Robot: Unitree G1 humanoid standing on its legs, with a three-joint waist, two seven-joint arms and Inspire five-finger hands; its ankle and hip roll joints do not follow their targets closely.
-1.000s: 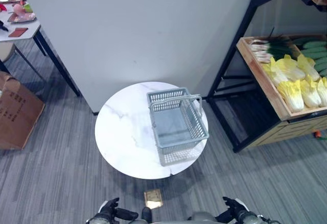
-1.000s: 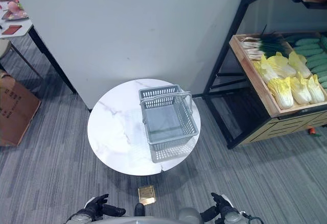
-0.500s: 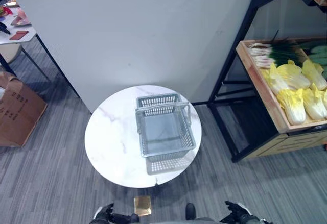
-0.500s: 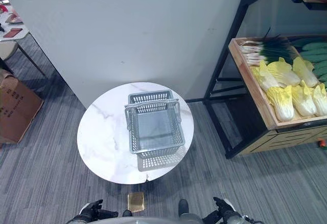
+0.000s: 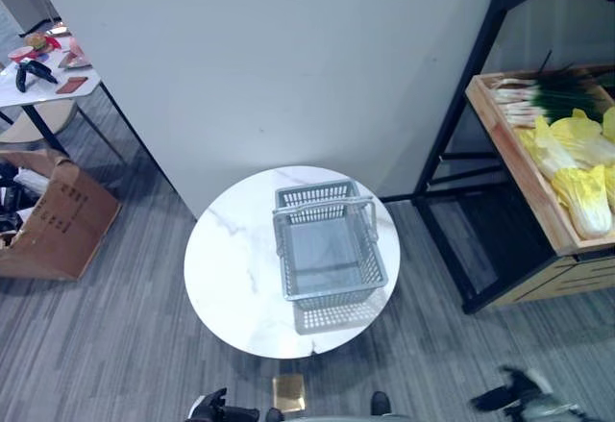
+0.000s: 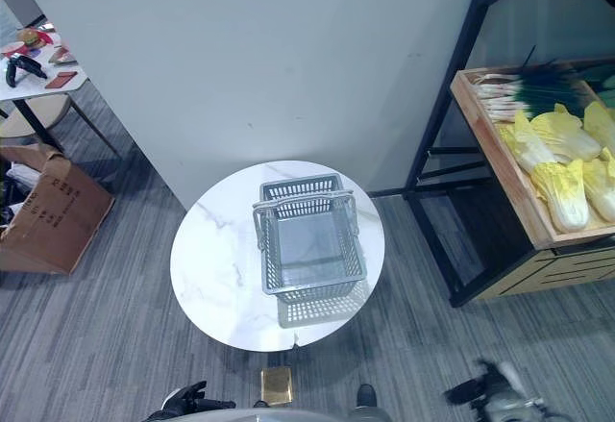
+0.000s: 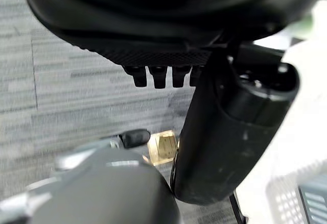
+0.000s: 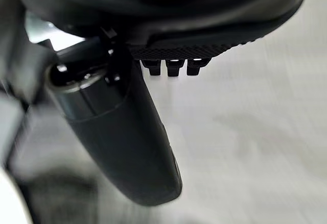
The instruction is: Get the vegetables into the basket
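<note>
The room is bright and evenly lit, the basket (image 5: 329,254) drops a soft shadow on the white table (image 5: 226,268), and the right hand (image 5: 524,398) looks smeared and blurry.

Grey striped carpet floor (image 6: 86,335) all round. Ahead, a plain white partition wall (image 6: 250,57). Round white marble-patterned surface (image 6: 216,263) just before it. Black metal shelving rack (image 6: 461,153) with a light wooden tray (image 6: 500,167) to one side. Opposite, a brown cardboard box (image 6: 48,215) in front of a small white side table (image 6: 38,81).
</note>
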